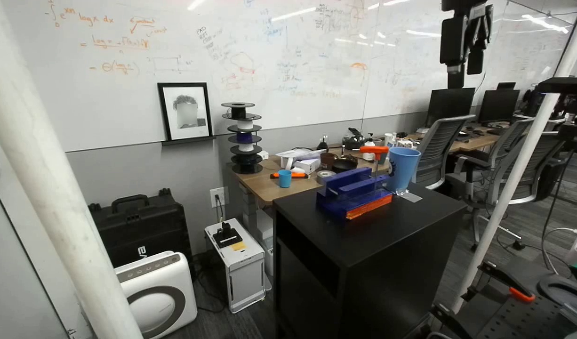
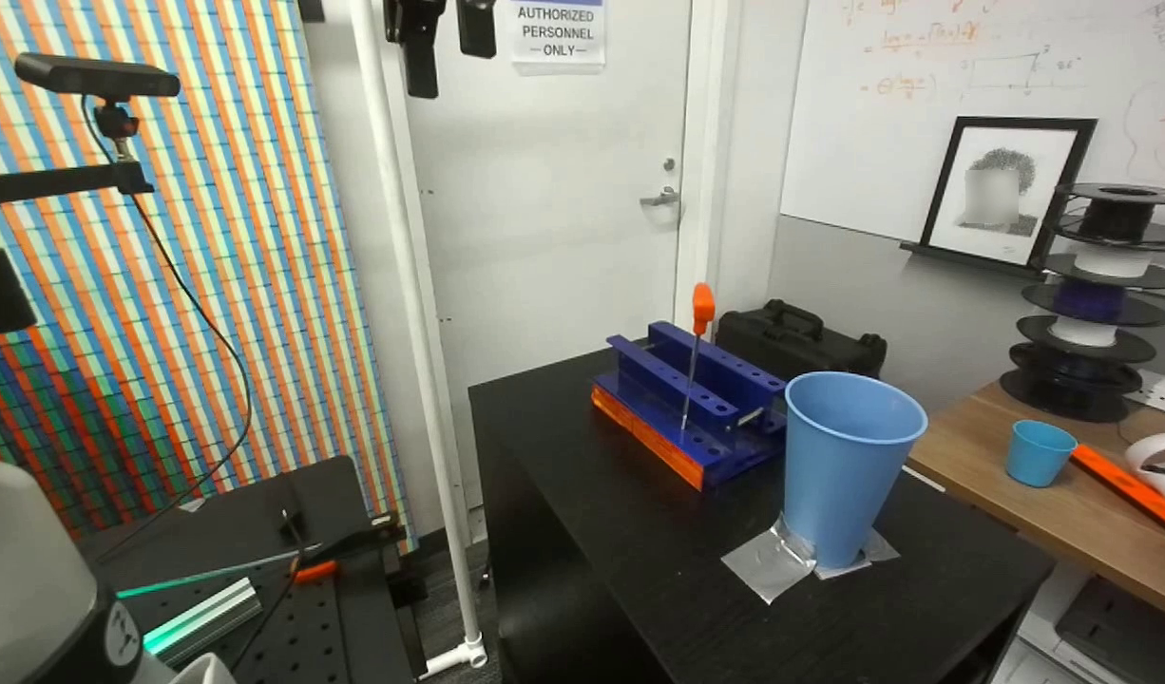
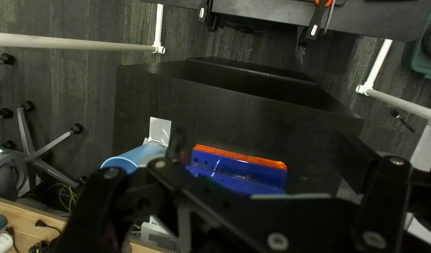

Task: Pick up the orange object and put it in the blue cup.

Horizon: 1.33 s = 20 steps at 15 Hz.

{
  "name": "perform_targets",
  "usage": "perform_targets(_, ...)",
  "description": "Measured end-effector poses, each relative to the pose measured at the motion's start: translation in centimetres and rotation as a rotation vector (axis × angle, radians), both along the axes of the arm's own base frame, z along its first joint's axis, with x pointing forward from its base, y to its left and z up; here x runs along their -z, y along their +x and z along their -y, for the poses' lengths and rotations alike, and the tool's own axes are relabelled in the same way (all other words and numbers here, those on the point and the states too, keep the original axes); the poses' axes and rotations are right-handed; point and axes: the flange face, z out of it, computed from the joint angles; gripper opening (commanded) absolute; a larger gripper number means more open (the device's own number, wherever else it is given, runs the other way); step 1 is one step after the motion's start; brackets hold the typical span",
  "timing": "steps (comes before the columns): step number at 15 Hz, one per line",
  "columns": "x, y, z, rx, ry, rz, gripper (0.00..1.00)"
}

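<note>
The orange object is a T-handled tool whose orange handle (image 1: 374, 149) sits on a thin metal shaft. It stands upright in a dark blue rack, as an exterior view shows its handle (image 2: 703, 306) too. In the wrist view the handle is hidden behind the gripper. The tall light-blue cup (image 2: 844, 475) stands upright beside the rack, taped down; it also shows in an exterior view (image 1: 402, 169) and the wrist view (image 3: 134, 158). My gripper (image 1: 465, 69) hangs high above the cabinet, apart from both, also in an exterior view (image 2: 449, 65). Its fingers (image 3: 264, 154) are wide apart, nothing between.
The dark blue rack (image 1: 345, 186) with an orange front edge lies on the black cabinet (image 1: 307, 226). Silver tape (image 2: 768, 562) is at the cup's foot. A wooden desk (image 1: 260, 181) behind bears a small blue cup (image 1: 284, 179) and clutter. White poles (image 2: 421, 313) stand around.
</note>
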Motion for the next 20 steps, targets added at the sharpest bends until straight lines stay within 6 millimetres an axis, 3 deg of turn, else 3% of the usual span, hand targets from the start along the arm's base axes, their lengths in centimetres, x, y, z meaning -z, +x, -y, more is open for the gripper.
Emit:
perform_targets(5, 0.1, 0.3, 0.5, -0.008, -0.009, 0.008, 1.0)
perform_targets(8, -0.3, 1.9, 3.0, -0.014, 0.003, 0.05, 1.0)
perform_targets(12, 0.2, 4.9, 7.9, -0.029, 0.081, 0.088, 1.0)
perform_targets(15, 1.9, 7.6, 11.0, -0.013, 0.142, 0.103, 1.0)
perform_targets(17, 3.4, 9.5, 11.9, -0.021, 0.172, 0.094, 1.0)
perform_targets(20, 5.4, 12.9, 11.6, -0.053, 0.227, 0.064, 1.0)
